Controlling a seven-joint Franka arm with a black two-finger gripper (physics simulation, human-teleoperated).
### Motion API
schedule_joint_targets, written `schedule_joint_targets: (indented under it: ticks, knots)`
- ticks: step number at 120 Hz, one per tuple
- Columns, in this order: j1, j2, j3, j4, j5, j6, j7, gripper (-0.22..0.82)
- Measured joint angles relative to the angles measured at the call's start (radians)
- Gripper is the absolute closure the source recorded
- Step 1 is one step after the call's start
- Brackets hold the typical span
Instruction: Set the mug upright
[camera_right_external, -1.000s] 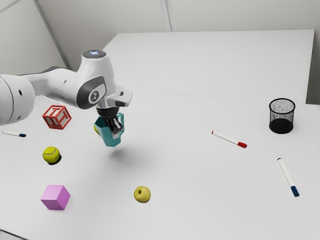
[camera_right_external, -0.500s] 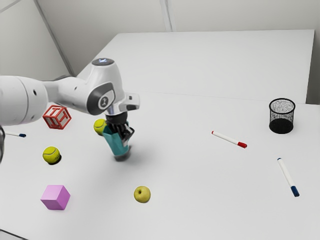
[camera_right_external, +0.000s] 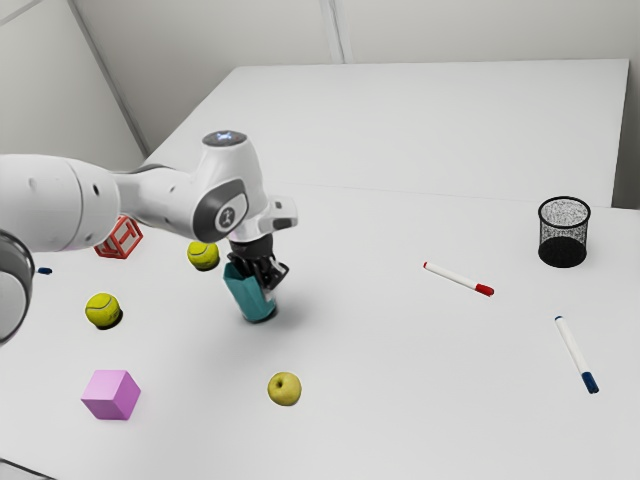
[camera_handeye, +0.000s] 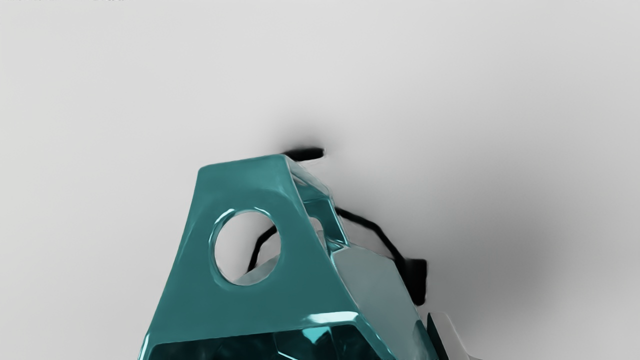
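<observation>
Presently, the teal, faceted, glossy mug (camera_right_external: 247, 291) is mouth-up at the white counter (camera_right_external: 450, 390), leaning toward the exterior view's left, base at or very near the surface. Black two-finger tool (camera_right_external: 270, 279): judged closed on the mug near its upper part; in the wrist view one finger (camera_handeye: 450, 332) lies against the outer wall, its partner is out of sight.

Handling, estimated: stiff body, probably light to moderate if empty. Smooth glaze may let it slip or pivot between the pads; if ceramic, a hard knock could chip it. Best hold: opposite side walls below the rim, squarely across the flats, clear of the flat-faced part with a round hole (camera_handeye: 240, 187), presumably the handle. That part would snag a finger and pull the mug off balance.

Obscured: the far side of the grip; most of the interior, cut off at the wrist view's edge; the base contact. Whether the whole base sits flat, or only an edge touches, cannot be determined.
</observation>
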Motion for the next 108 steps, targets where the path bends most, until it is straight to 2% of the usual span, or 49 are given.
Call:
schedule_joint_targets:
  ticks: [21,40,49,68,97,108]
  knots:
    - [-0.007,-0.028,-0.002,0.004,-0.018,0.0,-0.011,0.37]
    - [-0.01,-0.136,-0.01,0.039,-0.028,-0.063,-0.031,0.18]
    - [-0.007,-0.158,-0.016,0.102,-0.03,-0.115,-0.037,0.12]
    - [0.006,-0.104,-0.025,0.354,-0.032,-0.28,-0.033,0.06]
    - [0.026,-0.099,-0.014,0.545,-0.039,-0.445,0.029,0.02]
    - [0.048,-0.095,-0.022,0.573,-0.053,-0.502,0.056,0.01]
